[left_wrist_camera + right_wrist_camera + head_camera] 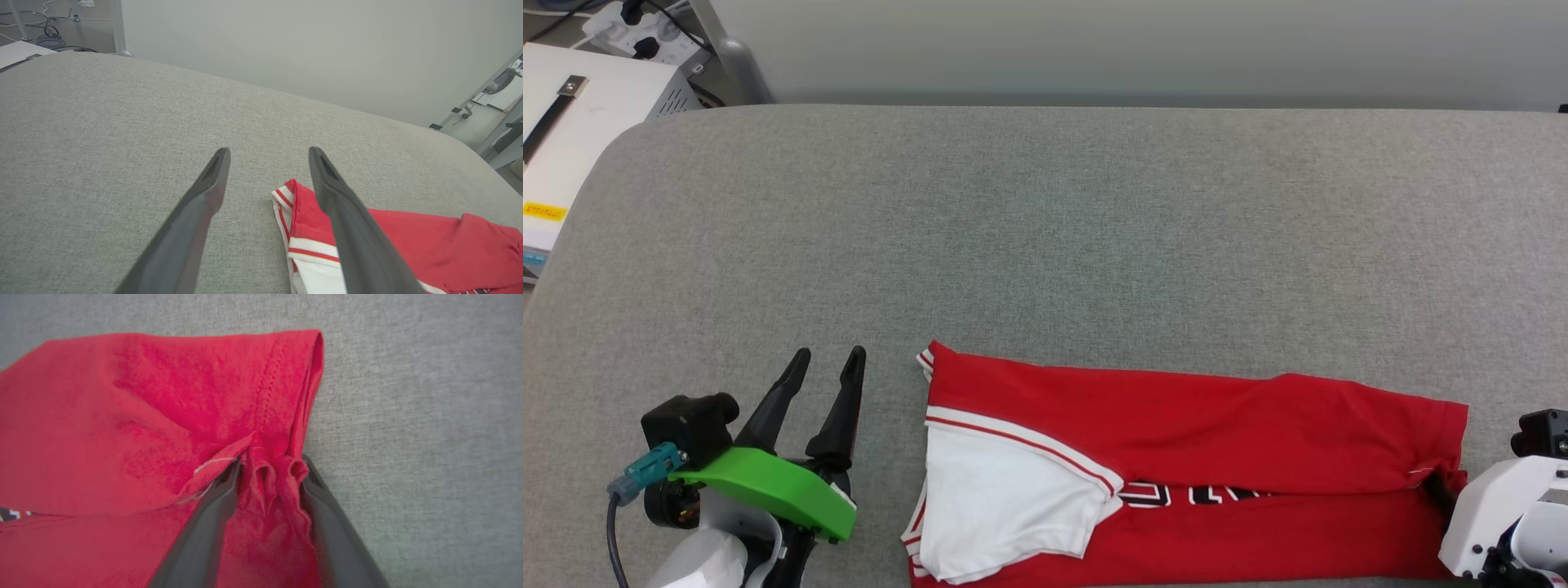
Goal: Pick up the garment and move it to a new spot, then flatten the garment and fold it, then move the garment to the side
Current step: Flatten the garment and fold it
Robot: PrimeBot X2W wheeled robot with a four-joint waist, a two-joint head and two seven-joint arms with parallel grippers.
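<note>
The garment point(1217, 425), a red jersey T-shirt, lies folded into a long band along the near edge of the grey table. Its white sleeve point(996, 498) rests on top at the left, and a strip of black lettering shows under the fold. Left of the collar end, my left gripper point(829, 353) is open and empty. Its fingers point(268, 150) are clear of the garment point(429, 241). My right gripper point(1439, 488) is at the garment's right end. In the right wrist view its two fingers point(270, 461) pinch a bunched fold of the red hem point(143, 416).
The grey padded table point(1045, 229) stretches far beyond the garment, with rounded corners. A white box-shaped device point(580, 122) and a power strip point(645, 33) sit off the table's back left. A pale wall runs behind the far edge.
</note>
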